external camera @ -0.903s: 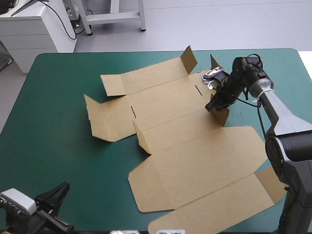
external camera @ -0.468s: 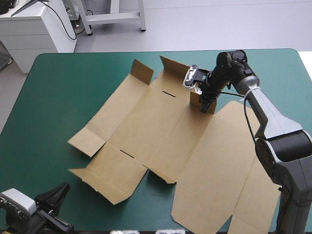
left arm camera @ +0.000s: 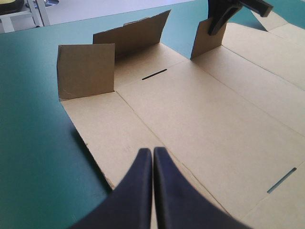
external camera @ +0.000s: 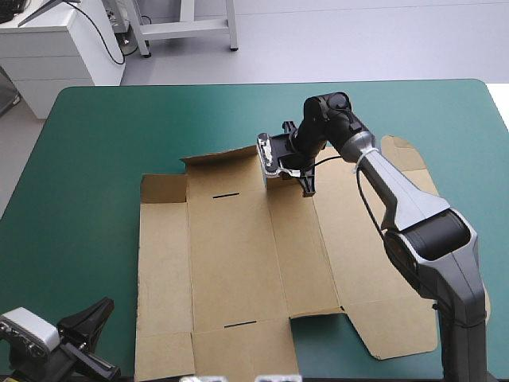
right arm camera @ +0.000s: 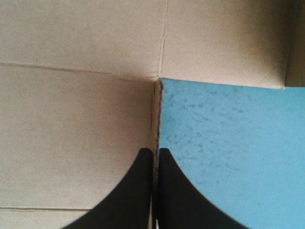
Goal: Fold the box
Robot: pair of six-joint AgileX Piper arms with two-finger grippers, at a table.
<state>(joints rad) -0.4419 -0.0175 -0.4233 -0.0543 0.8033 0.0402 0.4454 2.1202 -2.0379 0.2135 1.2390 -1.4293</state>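
- The left gripper [left arm camera: 152, 152] had its two black fingers pressed together in one point. It gripped nothing and hung above the near left part of the table with the teal-green cover [external camera: 95, 143].
- The flat-cut box of brown corrugated board [external camera: 238, 263] lay at the middle of the table. Its near edge reached the table's near edge, and its sides ran square to the table's edges.
- Judged progress: early. Most panels lay flat. No wall was tucked into a slot, and no tray had been formed.
- The square corner flap [left arm camera: 86, 70] at the far left stood upright.
- The long far wall panel [left arm camera: 133, 36] beside it was raised but leaned. The narrow slot [left arm camera: 154, 74] in front of it was empty.
- The small upright flap [left arm camera: 206, 43] farther right was pinched by the right gripper [right arm camera: 154, 151], whose fingers were clamped on the flap's edge.
- The wide lid panel with rounded tabs [external camera: 390, 263] lay flat at the right.
- Remaining, as judged: raise the other walls, tuck the flaps and seat the tabs.
- Change from the earlier frames: the sheet had lain at an angle across the table. It had since been turned square, and the right gripper had swung leftward with it.
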